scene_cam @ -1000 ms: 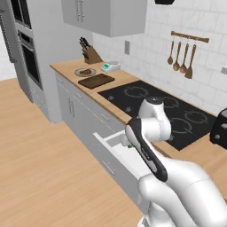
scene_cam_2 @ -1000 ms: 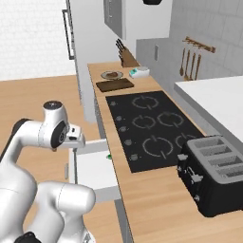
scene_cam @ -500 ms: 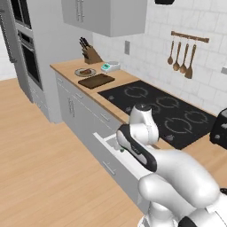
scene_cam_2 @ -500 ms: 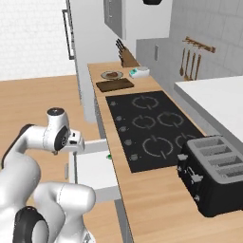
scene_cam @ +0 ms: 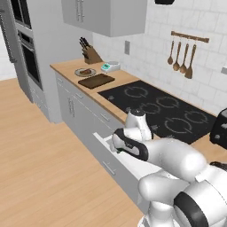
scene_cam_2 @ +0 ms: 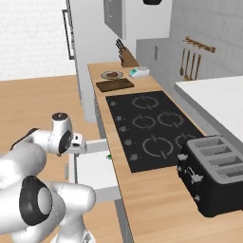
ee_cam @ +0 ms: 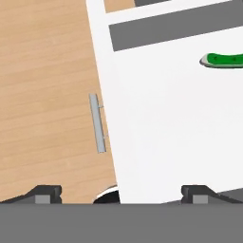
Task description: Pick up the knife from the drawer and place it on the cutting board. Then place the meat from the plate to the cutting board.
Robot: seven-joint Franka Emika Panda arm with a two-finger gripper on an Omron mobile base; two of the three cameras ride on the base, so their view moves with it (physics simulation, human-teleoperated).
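The light grey-white drawer (ee_cam: 161,123) is pulled open below the counter, also seen as drawer (scene_cam_2: 95,168) and drawer (scene_cam: 116,160). Inside it, near the back, lies the green-handled knife (ee_cam: 223,60), a green speck of knife (scene_cam_2: 108,156) from the right. My gripper (ee_cam: 121,194) hangs open over the drawer's front part, well short of the knife, with nothing between its fingertips (ee_cam: 45,193). Far down the counter lies the dark cutting board (scene_cam: 96,80), with the plate (scene_cam: 80,73) behind it carrying the meat (scene_cam: 87,71).
The drawer front's bar handle (ee_cam: 97,122) juts over the wooden floor. A black cooktop (scene_cam_2: 152,128) lies beside the drawer and a toaster (scene_cam_2: 213,173) stands nearer. A knife block (scene_cam: 91,53) is behind the plate. Utensils (scene_cam: 181,55) hang on the wall.
The arm has swung down and away from my base, bringing the hand lower over the open drawer. The jaws have stayed open and the knife has not moved.
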